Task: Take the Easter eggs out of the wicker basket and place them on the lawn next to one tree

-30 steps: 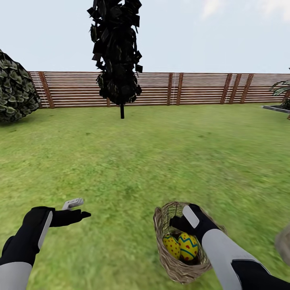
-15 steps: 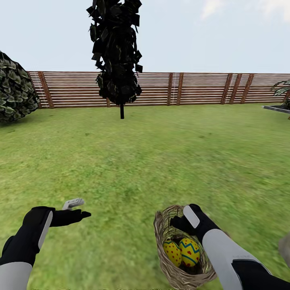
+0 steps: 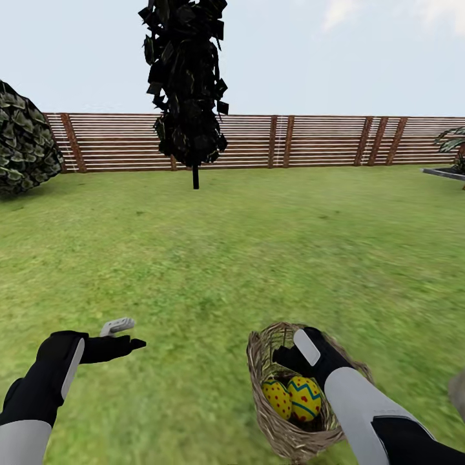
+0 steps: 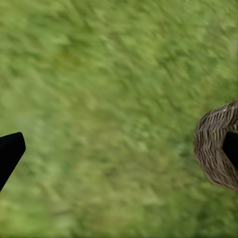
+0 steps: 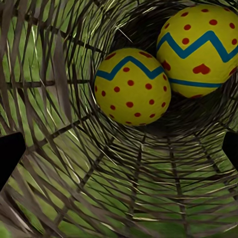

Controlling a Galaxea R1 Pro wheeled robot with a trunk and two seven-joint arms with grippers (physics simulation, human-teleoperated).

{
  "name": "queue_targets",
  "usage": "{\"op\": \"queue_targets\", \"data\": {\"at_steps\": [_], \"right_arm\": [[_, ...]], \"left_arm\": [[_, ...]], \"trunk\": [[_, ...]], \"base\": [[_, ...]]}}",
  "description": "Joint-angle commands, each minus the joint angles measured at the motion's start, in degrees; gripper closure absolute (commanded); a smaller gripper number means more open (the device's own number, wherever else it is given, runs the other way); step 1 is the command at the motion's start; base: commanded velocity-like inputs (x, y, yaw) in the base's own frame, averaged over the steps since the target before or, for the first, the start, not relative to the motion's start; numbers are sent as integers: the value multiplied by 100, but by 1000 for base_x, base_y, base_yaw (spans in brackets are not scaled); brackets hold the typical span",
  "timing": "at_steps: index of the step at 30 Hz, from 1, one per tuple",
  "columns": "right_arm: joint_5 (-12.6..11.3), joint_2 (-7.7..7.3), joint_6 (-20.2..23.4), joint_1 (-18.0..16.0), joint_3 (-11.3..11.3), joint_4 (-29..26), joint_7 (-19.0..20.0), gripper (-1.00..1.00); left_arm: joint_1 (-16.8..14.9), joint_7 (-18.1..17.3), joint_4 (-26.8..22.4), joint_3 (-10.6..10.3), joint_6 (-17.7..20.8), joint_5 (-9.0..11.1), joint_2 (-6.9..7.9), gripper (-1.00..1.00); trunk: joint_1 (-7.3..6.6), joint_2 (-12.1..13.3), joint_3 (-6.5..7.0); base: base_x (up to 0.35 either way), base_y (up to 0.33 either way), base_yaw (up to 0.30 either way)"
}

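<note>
The wicker basket [image 3: 284, 436] sits tilted on the lawn [image 3: 258, 245] at the lower right. Two yellow Easter eggs [image 3: 278, 397] [image 3: 303, 395] with red dots and blue zigzags lie inside it. My right gripper [image 3: 294, 354] reaches in over the basket's rim. In the right wrist view its fingers stand wide apart, open, with both eggs [image 5: 132, 87] [image 5: 201, 49] ahead and the woven wall [image 5: 99, 188] all round. My left gripper [image 3: 126, 334] hovers open over bare grass at the lower left. Two fingertips show in the left wrist view, with the basket [image 4: 213, 148] off to one side. The tree is in view.
A narrow black conifer [image 3: 187, 84] stands ahead before a slatted wooden fence [image 3: 310, 142]. A dark leafy bush [image 3: 22, 139] is at the far left, and a palm [image 3: 455, 145] by a paved edge at the far right. A grey object [image 3: 460, 391] shows at the right border.
The basket dipped a little and came back up, and its rim now spreads further right. The grey object at the right edge has slid slightly further out of view. Both grippers hold their places.
</note>
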Motion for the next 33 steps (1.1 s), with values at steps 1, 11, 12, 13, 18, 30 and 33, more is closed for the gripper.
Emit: {"op": "queue_targets", "data": {"at_steps": [1,11,12,13,18,30,33], "right_arm": [[-46,4,9,-2,-18,-10,-49,-100],[-46,0,5,-2,-18,-10,-49,-100],[-46,2,5,-2,-18,-10,-49,-100],[-46,2,5,-2,-18,-10,-49,-100],[-46,3,5,-2,-18,-10,-49,-100],[-46,4,5,-2,-18,-10,-49,-100],[-46,4,5,-2,-18,-9,-49,-100]], "left_arm": [[-4,-44,-4,8,23,-38,-1,-100],[-4,-44,-97,17,32,-38,-1,-100],[-4,-44,-98,17,32,-38,-1,-100],[-4,-44,-99,14,32,-38,-1,-100],[-4,-44,-101,9,17,-39,-1,-100],[-4,-44,-101,-14,22,-39,-1,-100],[-4,-44,-101,-17,22,-39,-1,-100]], "trunk": [[21,-44,-24],[87,-164,-78],[87,-164,-78],[87,-164,-78],[87,-164,-78],[87,-164,-78],[87,-164,-78]], "base": [[0,0,0],[0,0,0],[0,0,0],[24,0,0],[171,0,0],[63,-73,0],[15,-79,0]]}}
